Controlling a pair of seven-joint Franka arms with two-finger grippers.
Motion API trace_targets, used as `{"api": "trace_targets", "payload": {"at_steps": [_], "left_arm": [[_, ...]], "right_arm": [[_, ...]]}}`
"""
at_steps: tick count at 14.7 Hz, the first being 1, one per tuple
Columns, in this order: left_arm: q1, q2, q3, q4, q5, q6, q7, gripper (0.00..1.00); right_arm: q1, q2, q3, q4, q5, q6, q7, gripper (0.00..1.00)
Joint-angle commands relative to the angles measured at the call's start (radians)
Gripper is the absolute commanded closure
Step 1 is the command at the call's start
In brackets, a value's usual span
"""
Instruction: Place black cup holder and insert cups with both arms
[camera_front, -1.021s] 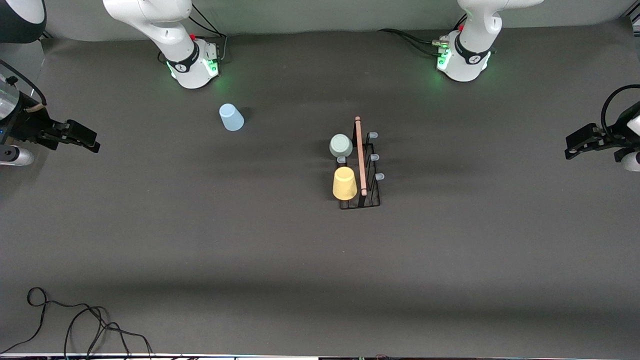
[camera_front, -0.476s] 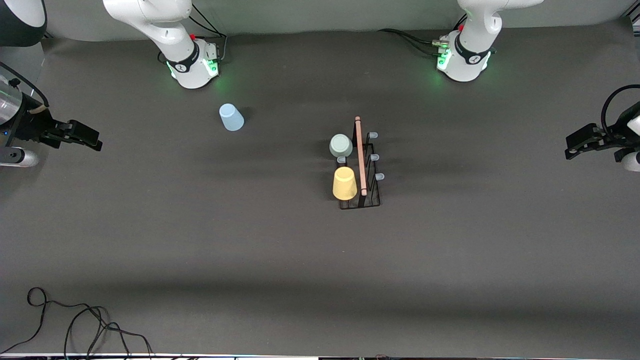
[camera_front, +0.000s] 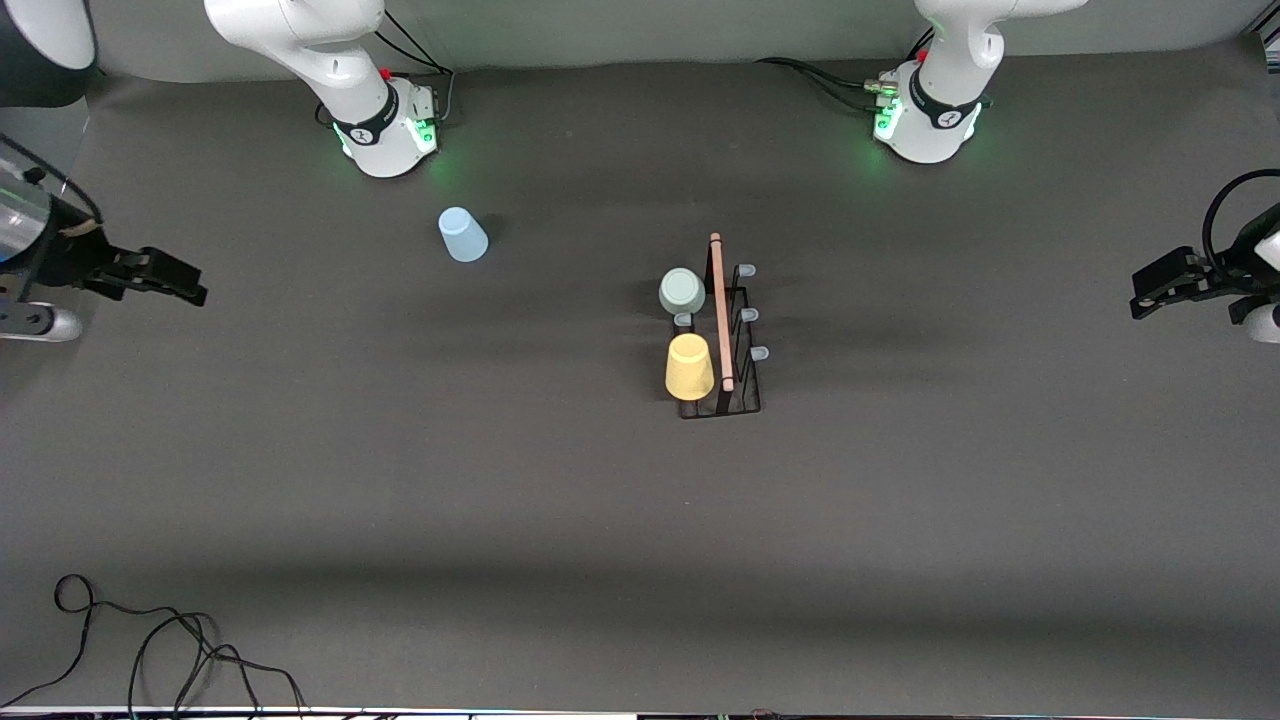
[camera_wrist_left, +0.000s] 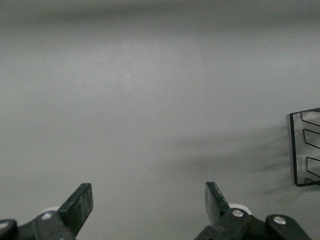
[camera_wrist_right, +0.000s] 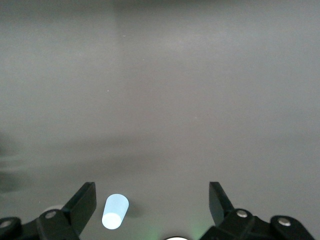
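Note:
The black cup holder stands mid-table, its wooden rod running along the top. A grey-green cup and a yellow cup sit upside down over prongs on its side toward the right arm's end. The light blue cup stands upside down on the table close to the right arm's base, and also shows in the right wrist view. My right gripper hangs open and empty over the table's right-arm end. My left gripper hangs open and empty over the left-arm end, with the holder's edge in its wrist view.
The two arm bases stand along the table's farthest edge. Loose black cables lie at the nearest corner on the right arm's end. Three pale-capped prongs stand bare on the holder's side toward the left arm.
My right gripper has drifted slightly toward the table's middle. The left arm, the holder and the cups have not moved.

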Motion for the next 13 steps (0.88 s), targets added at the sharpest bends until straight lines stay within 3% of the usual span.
{"api": "trace_targets", "payload": {"at_steps": [1,13], "left_arm": [[0.001,-0.011,0.001,-0.007,0.015,0.000,0.013,0.00],[0.001,-0.011,0.001,-0.007,0.015,0.000,0.012,0.00]], "right_arm": [[-0.052,-0.009,0.047,-0.008,0.018,0.014,-0.008,0.00],[-0.033,-0.003,0.044,-0.003,0.016,0.016,-0.010,0.00]]}}
